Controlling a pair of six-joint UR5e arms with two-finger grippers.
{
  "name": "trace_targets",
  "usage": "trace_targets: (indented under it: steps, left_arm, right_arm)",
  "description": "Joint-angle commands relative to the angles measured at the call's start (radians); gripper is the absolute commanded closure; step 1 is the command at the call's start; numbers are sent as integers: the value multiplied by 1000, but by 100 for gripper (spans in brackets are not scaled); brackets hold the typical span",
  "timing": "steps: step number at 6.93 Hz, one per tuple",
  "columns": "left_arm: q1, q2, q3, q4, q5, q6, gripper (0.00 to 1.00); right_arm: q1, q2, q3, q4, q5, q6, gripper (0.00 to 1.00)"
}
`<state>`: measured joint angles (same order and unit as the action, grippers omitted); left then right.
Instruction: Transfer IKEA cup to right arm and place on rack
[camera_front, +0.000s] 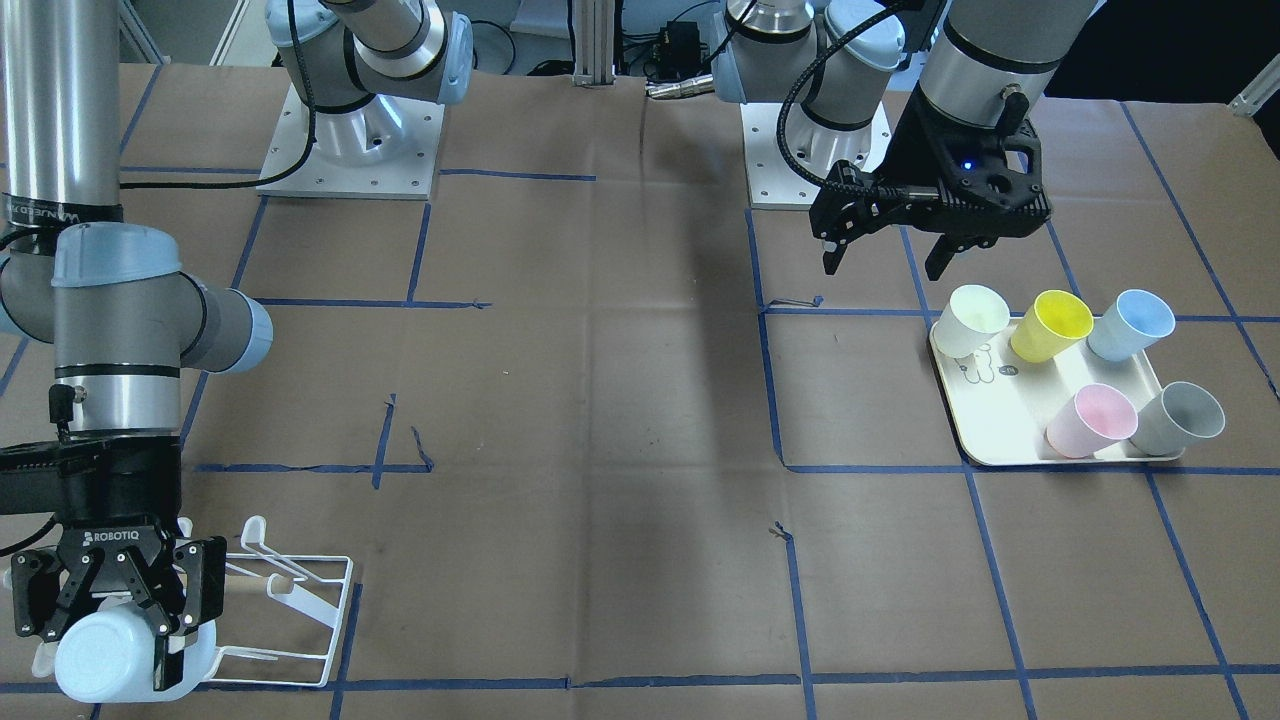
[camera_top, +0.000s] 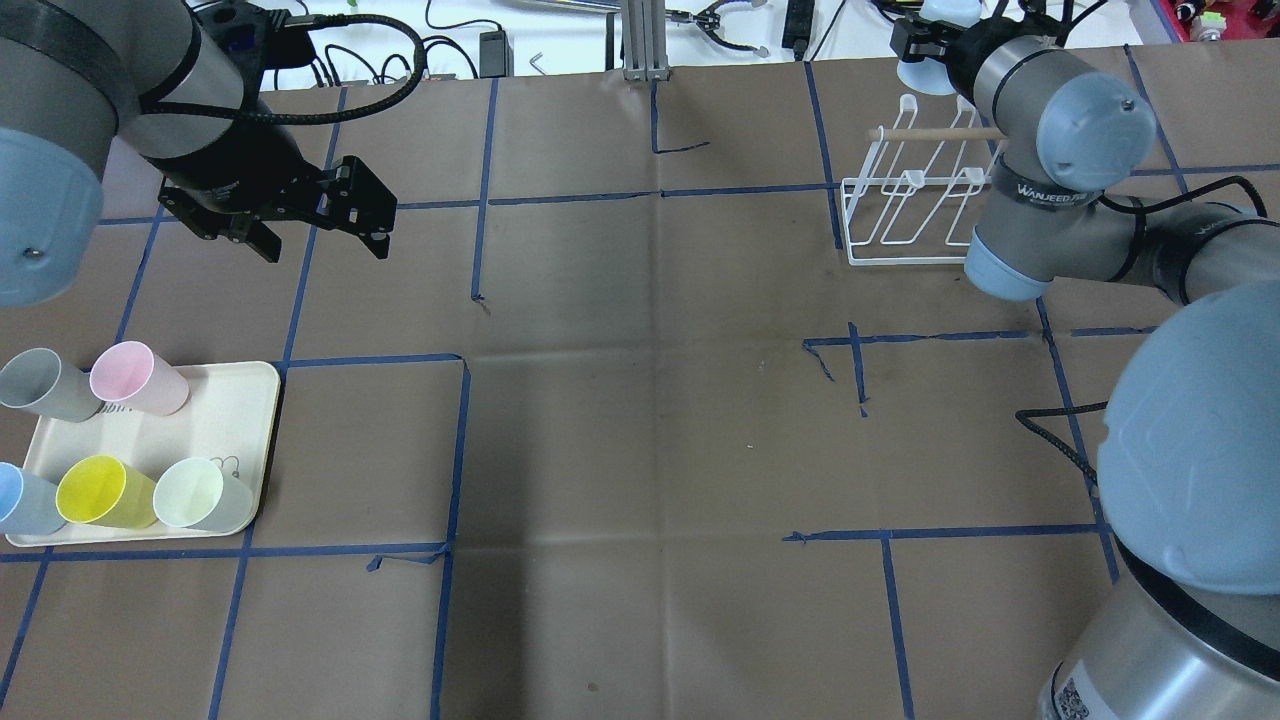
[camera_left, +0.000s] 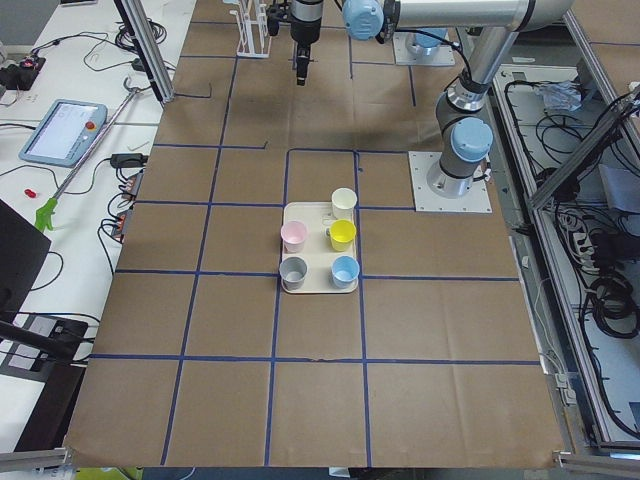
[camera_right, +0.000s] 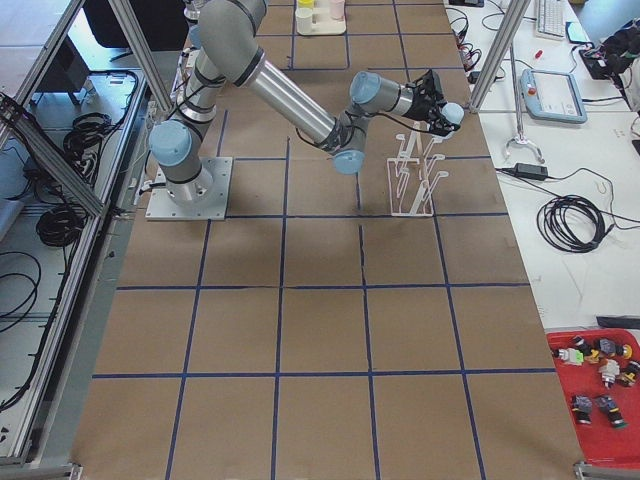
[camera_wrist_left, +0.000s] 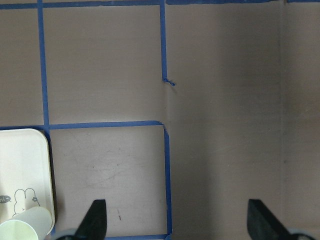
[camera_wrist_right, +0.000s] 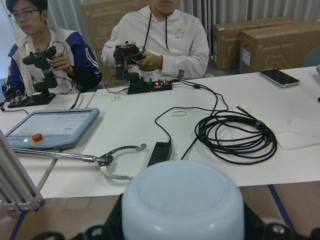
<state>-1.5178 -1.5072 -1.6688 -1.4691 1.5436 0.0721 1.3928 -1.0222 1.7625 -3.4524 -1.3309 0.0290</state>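
Observation:
My right gripper (camera_front: 100, 640) is shut on a pale blue IKEA cup (camera_front: 90, 665), held on its side at the outer end of the white wire rack (camera_front: 300, 600). From overhead the cup (camera_top: 922, 72) sits just beyond the rack's (camera_top: 905, 215) wooden dowel. I cannot tell whether it touches a prong. The right wrist view shows the cup's base (camera_wrist_right: 182, 205) between the fingers. My left gripper (camera_front: 885, 255) hangs open and empty above the table, near the cream tray (camera_front: 990, 440). Its fingertips (camera_wrist_left: 96, 217) stand wide apart.
On the cream tray (camera_top: 235, 400) stand several cups upright: pale green (camera_top: 200, 495), yellow (camera_top: 105, 492), blue, pink (camera_top: 138, 378) and grey. Two people sit at a white desk (camera_wrist_right: 200, 125) beyond the table's edge, with cables and a tablet on it.

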Motion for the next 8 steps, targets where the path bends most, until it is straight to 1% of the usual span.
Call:
trace_targets:
  steps: [1, 3, 4, 5, 6, 7, 8]
  left_arm:
    - [51, 37, -55, -34, 3, 21, 1]
    - [213, 65, -136, -34, 1, 177, 1]
    - [275, 71, -172, -34, 1, 257, 1]
    - [330, 79, -196, -31, 1, 334, 1]
    - [385, 81, -233, -25, 0, 377, 1]
    - [451, 81, -280, 16, 0, 450, 1]
    - [494, 82, -322, 54, 0, 492, 1]
  right_arm:
    - [2, 24, 2, -5, -2, -1, 86]
    - [8, 57, 5, -45, -4, -1, 86]
    - [9, 60, 23, -56, -26, -1, 85]
    - [9, 62, 44, -59, -30, 2, 72]
    - [9, 60, 40, -76, -30, 14, 4]
    - [11, 60, 41, -65, -33, 19, 0]
    - [14, 60, 40, -63, -33, 17, 0]
